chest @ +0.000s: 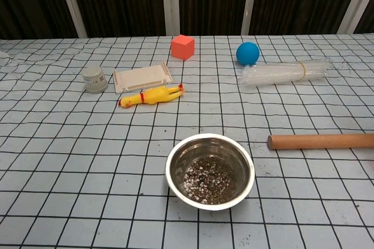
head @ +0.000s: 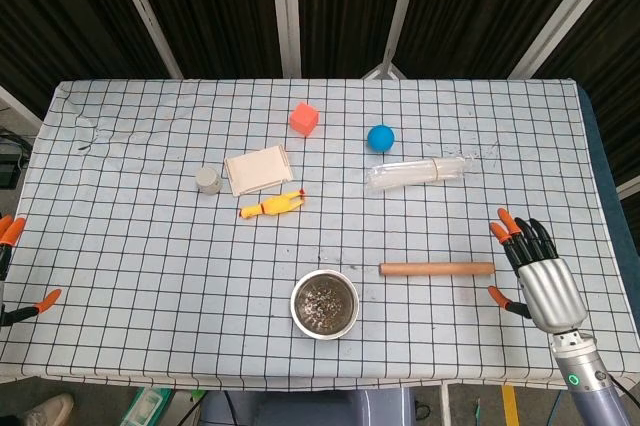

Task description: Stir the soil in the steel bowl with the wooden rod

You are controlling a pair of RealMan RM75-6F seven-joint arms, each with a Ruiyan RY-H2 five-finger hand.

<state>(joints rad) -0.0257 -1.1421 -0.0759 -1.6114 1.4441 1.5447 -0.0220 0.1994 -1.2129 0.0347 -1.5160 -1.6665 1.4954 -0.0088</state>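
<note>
The steel bowl (head: 325, 304) (chest: 210, 169) with dark soil and white specks sits near the table's front edge. To its right the wooden rod (head: 437, 269) (chest: 321, 141) lies flat on the checked cloth, pointing left-right. My right hand (head: 530, 268) hovers just past the rod's right end, fingers spread, holding nothing. My left hand (head: 12, 271) shows only at the far left edge of the head view, orange fingertips apart, far from the bowl. Neither hand appears in the chest view.
Further back lie a yellow rubber chicken (head: 272, 205), a white flat box (head: 258, 168), a small grey cup (head: 208, 180), a red cube (head: 304, 118), a blue ball (head: 380, 137) and a bundle of clear straws (head: 420, 173).
</note>
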